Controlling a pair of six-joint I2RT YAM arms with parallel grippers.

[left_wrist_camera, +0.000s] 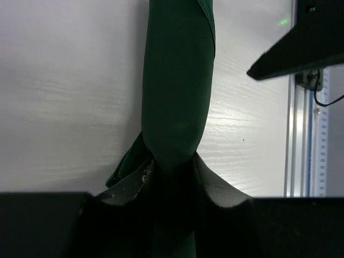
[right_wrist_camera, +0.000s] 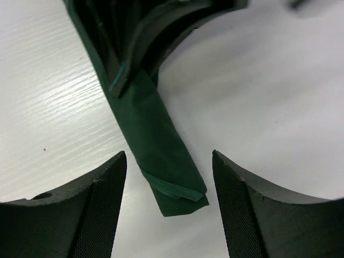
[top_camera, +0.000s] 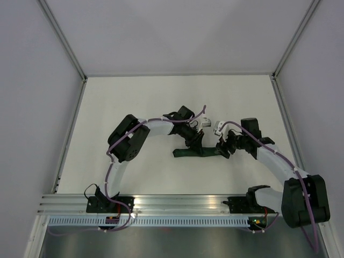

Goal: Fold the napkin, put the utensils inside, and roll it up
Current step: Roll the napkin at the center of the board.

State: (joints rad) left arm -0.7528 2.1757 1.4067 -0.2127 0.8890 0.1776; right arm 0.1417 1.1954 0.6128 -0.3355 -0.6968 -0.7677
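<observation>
The dark green napkin [top_camera: 198,152] lies rolled into a long tube on the white table. My left gripper [top_camera: 193,143] is shut on the roll near its middle; in the left wrist view the roll [left_wrist_camera: 177,91] runs up from between the gripper [left_wrist_camera: 173,166]. My right gripper [top_camera: 224,149] is open at the roll's right end; in the right wrist view the folded end of the roll [right_wrist_camera: 161,156] lies between the spread fingers [right_wrist_camera: 97,188] of the gripper [right_wrist_camera: 169,164], untouched. The fork is hidden.
An aluminium rail [top_camera: 177,201] runs along the table's near edge and shows in the left wrist view [left_wrist_camera: 303,134]. Grey walls with metal posts [top_camera: 64,40] close in the table at left, back and right.
</observation>
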